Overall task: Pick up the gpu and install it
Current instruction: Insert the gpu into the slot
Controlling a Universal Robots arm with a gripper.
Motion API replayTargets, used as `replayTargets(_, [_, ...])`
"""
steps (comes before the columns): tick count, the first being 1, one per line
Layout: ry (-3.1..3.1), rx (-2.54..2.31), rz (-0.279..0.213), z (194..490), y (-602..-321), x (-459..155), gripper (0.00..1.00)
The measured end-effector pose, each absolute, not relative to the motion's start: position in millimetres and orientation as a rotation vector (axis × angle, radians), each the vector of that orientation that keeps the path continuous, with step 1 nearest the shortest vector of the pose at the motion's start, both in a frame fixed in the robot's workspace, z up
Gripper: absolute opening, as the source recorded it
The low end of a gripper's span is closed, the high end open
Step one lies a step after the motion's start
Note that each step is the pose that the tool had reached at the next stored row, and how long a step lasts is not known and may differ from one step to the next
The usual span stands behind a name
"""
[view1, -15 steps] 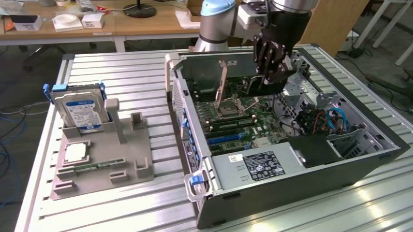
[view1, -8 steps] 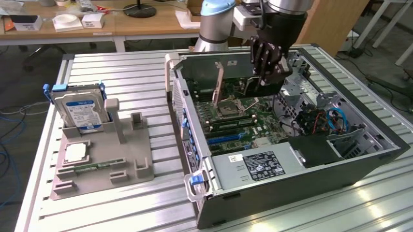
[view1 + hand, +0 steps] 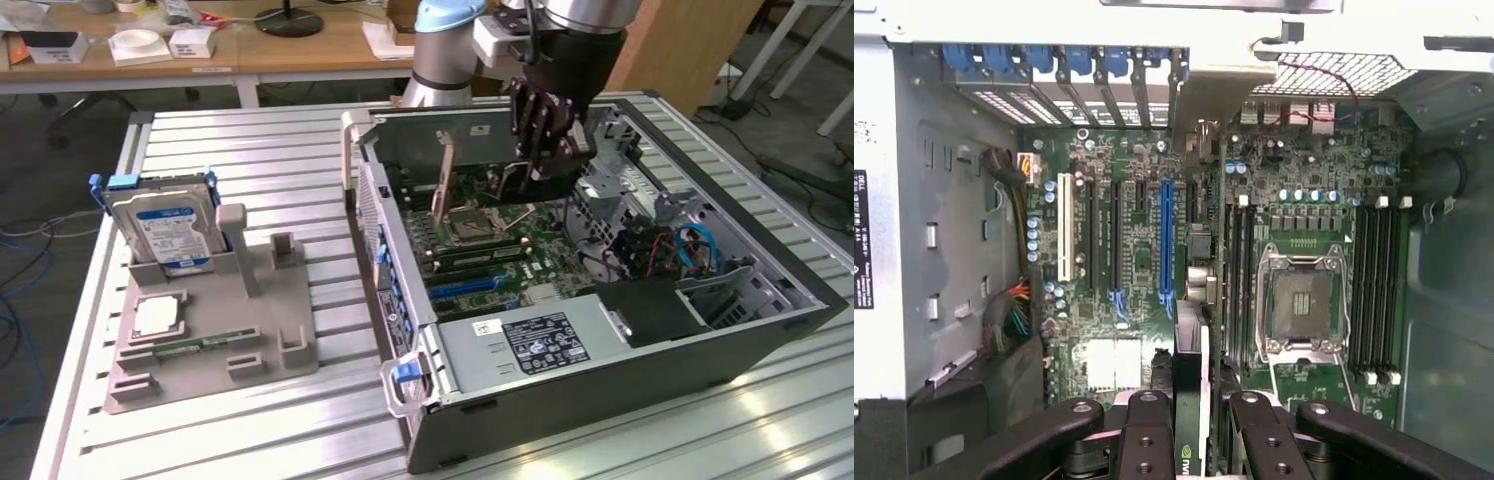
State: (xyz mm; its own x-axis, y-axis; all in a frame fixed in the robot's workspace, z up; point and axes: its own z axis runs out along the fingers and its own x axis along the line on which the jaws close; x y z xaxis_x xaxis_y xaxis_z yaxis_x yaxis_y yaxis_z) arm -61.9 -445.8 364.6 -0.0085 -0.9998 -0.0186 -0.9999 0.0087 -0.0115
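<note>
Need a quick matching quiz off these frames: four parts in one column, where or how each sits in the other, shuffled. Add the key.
Things:
1. gpu
2. hard drive
3. CPU socket
4. power supply

Places or states:
A. boxed in a corner of the case, black label facing up
B. stands on edge in the grey holder, outside the case
C. clamped in the gripper, over the motherboard
D. square metal frame, no chip in it

Pairs: 1-C, 2-B, 3-D, 4-A
</note>
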Motion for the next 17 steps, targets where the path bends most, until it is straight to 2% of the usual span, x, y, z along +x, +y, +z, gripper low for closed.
replayTargets(17, [2.216, -2.197, 0.008, 358.2, -456.5, -75.5, 0.27])
